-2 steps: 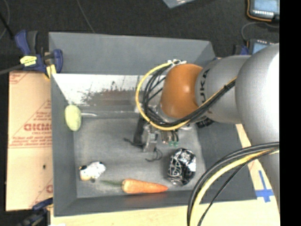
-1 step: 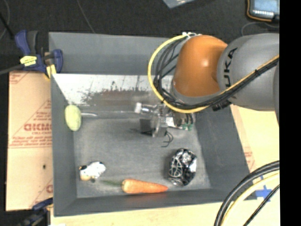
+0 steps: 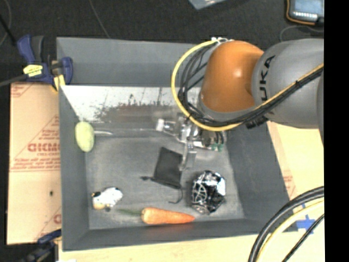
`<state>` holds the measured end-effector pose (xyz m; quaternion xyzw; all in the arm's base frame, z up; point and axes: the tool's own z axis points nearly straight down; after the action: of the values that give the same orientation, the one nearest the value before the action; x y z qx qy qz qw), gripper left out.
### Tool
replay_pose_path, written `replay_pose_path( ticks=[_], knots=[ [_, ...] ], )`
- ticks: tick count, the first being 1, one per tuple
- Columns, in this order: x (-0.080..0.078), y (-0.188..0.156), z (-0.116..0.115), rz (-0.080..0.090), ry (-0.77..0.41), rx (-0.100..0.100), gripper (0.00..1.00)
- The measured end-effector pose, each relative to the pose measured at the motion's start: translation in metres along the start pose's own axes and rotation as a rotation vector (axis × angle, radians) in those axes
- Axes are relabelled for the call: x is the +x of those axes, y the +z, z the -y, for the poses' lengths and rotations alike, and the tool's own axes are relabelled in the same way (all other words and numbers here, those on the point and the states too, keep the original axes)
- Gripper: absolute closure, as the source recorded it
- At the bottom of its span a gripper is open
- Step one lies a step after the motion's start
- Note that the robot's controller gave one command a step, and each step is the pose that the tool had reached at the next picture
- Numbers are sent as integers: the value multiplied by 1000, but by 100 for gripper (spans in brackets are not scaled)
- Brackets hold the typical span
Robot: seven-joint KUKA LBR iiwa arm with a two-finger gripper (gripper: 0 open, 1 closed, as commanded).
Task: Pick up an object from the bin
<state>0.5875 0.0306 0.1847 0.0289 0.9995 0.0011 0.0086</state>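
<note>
Gripper [image 3: 188, 158] is hanging over the right edge of a flat black square fabric pouch [image 3: 167, 167] lying mid-bin; whether it is open or closed cannot be told. Grey metal bin [image 3: 76, 162] is also holding an orange carrot [image 3: 166, 216] and a black-and-white crumpled ball [image 3: 208, 192] along the near wall, with tan cardboard around it and dark floor [image 3: 131, 10] behind.

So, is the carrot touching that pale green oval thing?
Apart. The camera view shows the carrot at the bottom, the pale green oval thing upper left, bare bin floor between.
</note>
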Motion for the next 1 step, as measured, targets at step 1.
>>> replay_pose_path(
  ticks=[1],
  knots=[
    [0, 0, 0, 0, 0, 0, 0]
  ],
)
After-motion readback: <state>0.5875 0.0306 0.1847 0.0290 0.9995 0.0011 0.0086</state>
